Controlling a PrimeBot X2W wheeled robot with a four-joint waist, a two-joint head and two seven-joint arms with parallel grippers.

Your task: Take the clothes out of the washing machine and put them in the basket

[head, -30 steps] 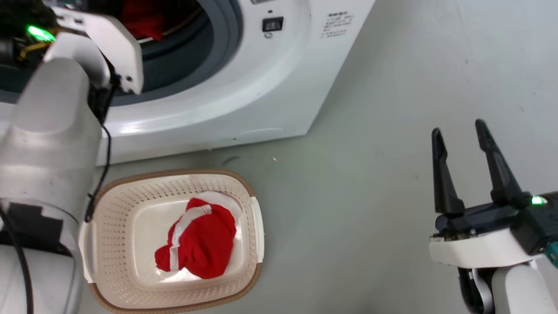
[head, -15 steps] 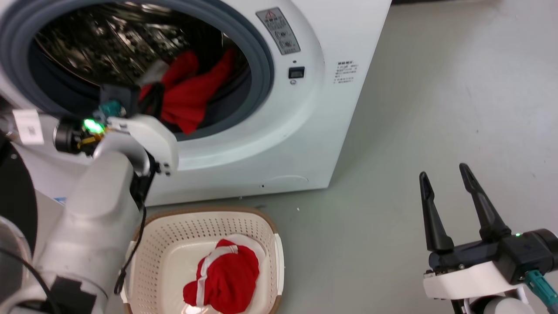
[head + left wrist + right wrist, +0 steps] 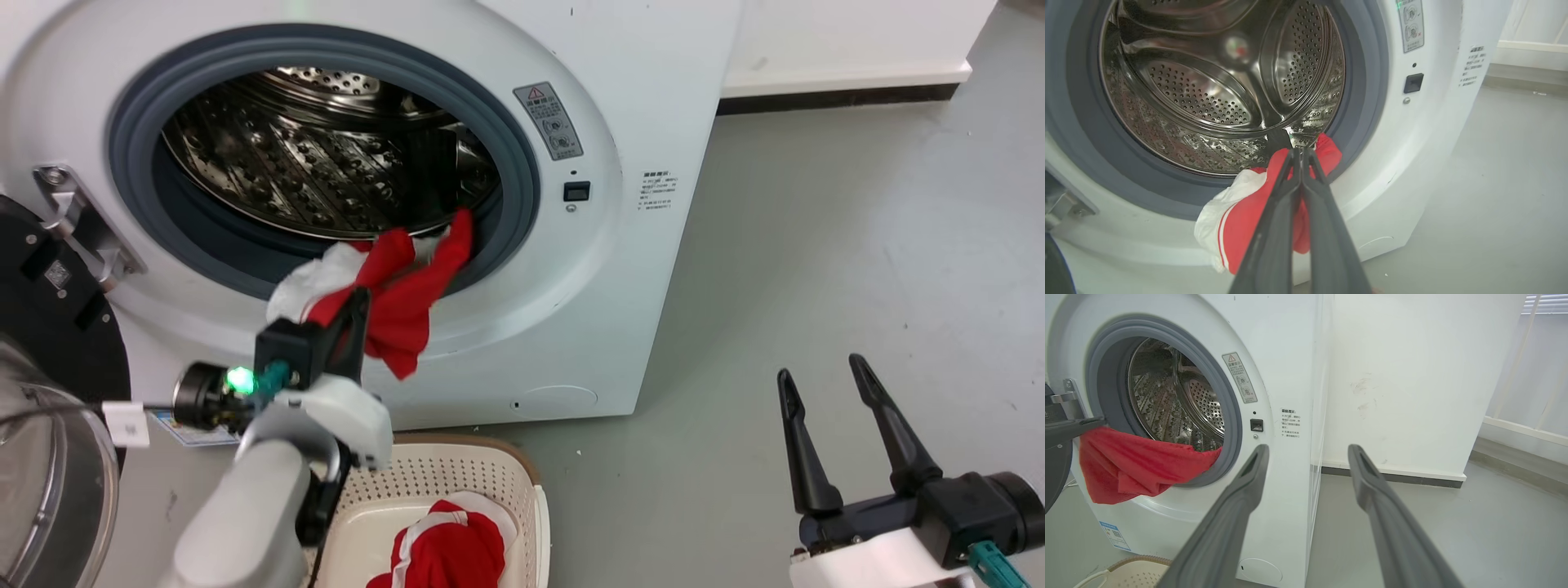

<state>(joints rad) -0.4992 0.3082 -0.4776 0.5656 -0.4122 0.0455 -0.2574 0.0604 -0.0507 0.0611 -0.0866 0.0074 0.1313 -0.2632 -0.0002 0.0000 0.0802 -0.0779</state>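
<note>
White front-loading washing machine (image 3: 620,245) stands open, its steel drum bare. Below it sits a cream perforated plastic basket (image 3: 441,482) holding one red-and-white garment (image 3: 453,555). Another red garment (image 3: 404,310) trails over the grey porthole rim, pinched between the left gripper (image 3: 357,300)'s dark fingers. The right gripper (image 3: 820,367) is spread and empty above the floor (image 3: 816,204).

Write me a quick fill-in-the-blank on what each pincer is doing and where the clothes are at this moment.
1. The left pincer is ___ on a red garment trailing from the washing machine.
2. The right pincer is ___ and holds nothing.
3. A second red garment lies in the ___.
Missing words: shut; open; basket.
</note>
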